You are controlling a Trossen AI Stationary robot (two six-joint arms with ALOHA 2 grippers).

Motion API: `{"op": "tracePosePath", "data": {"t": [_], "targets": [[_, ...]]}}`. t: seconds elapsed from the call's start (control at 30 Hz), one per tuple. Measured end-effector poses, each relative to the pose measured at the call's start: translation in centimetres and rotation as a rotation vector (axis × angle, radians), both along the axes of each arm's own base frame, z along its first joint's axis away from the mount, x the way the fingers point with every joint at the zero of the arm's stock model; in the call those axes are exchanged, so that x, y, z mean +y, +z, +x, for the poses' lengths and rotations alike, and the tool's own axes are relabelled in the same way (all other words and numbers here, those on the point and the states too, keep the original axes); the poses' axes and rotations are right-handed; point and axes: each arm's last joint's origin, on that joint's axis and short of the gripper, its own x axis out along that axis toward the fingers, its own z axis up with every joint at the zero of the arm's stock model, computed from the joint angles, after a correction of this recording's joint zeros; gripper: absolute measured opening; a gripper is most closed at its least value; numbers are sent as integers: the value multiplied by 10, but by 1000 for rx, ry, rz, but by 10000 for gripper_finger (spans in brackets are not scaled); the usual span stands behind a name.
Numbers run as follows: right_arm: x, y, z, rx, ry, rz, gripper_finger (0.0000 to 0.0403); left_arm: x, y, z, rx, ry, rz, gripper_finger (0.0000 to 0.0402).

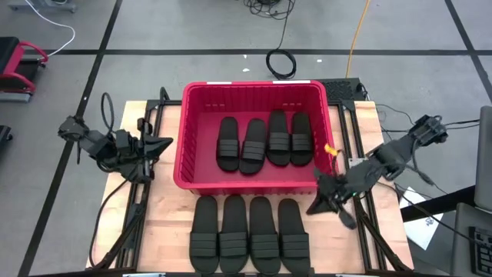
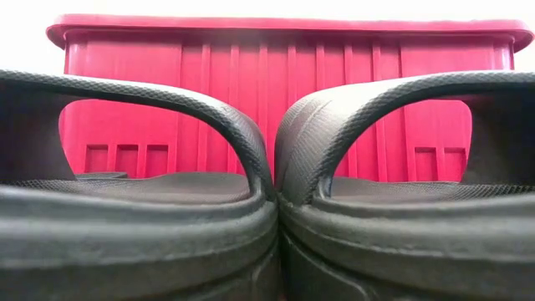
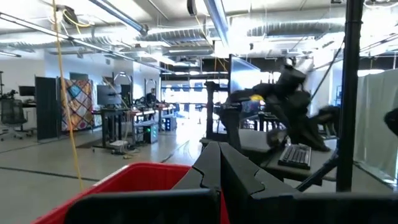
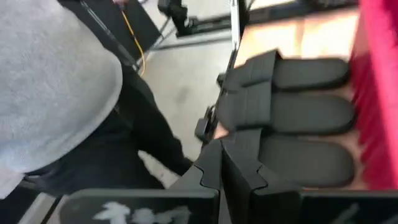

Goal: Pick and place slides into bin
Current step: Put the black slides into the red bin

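The red bin (image 1: 254, 177) stands mid-table with several black slides (image 1: 265, 141) lying flat on its floor, side by side. Several more slides (image 1: 247, 227) lie in a row on the table in front of it; two fill the low view (image 2: 134, 209), with the bin (image 2: 284, 75) behind them. My left gripper (image 1: 165, 144) is shut and empty, beside the bin's left wall. My right gripper (image 1: 317, 204) is shut and empty, just right of the rightmost table slide (image 1: 292, 227), off the bin's near right corner. The right wrist view shows three table slides (image 4: 305, 112) beyond the shut fingers (image 4: 221, 165).
The arms' frame rails run along both table sides (image 1: 138, 215). A person in a grey top (image 4: 56, 81) stands beyond the table's near edge. Bare wood shows left (image 1: 165, 223) and right (image 1: 338, 238) of the slide row. Cables lie on the floor behind the table (image 1: 280, 63).
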Motion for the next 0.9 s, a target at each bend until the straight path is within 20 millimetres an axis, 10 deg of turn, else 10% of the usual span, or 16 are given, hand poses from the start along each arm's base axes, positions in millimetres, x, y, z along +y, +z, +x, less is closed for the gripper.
{"op": "tracePosePath", "data": {"t": [0.57,0.9], "targets": [[39,-89,-10,471,219,-163,5,4,1,-5,-26,6,-102,1],[48,-144,-7,294,243,-25,100,4,1,-4,-43,-22,-190,1]]}}
